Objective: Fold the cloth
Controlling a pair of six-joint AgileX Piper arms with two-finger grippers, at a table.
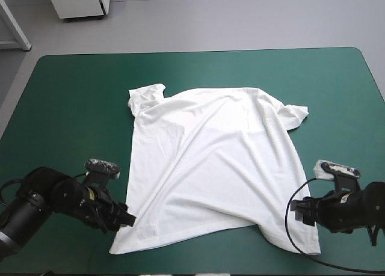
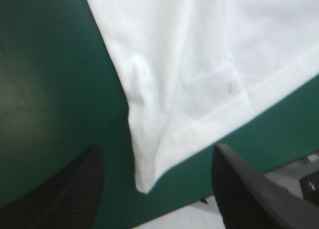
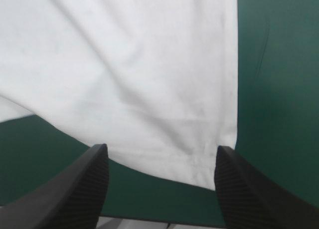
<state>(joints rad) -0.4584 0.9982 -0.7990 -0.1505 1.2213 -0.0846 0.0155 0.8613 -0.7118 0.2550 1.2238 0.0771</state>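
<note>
Progress on the fold is, by our reading, nil: the spreading is done and every fold is left. Nearest us, along the near edge of the surface [image 1: 72,107], the left pincer [image 1: 124,218] sits at the near-left hem corner of the T-shirt [image 1: 216,162]. The right pincer [image 1: 299,207] sits at the near-right one. Each has its black fingers apart and is clamped on nothing.

Beyond them the white T-shirt lies spread open across the middle of the teal-green cover. Its hem is toward the near edge, and long slanting wrinkles run up the body. Farthest off, the sleeves [image 1: 147,97] point toward the far corners, neither turned in. We judge that both pincers are placed to take the hem corners and that the first grasp is not yet made.

Only the high view gives us the whole garment, its skewed lie and both arms at once, but it leaves the fingers' stance hard to read. The left wrist view settles that for its side. The pointed hem corner [image 2: 144,181] lies on the cover ahead of and between the spread fingers, touching neither.

The right wrist view shows the stitched hem edge running between its fingers, with the corner [image 3: 222,176] just beside one of them. Whether the cloth touches that finger we cannot tell.
</note>
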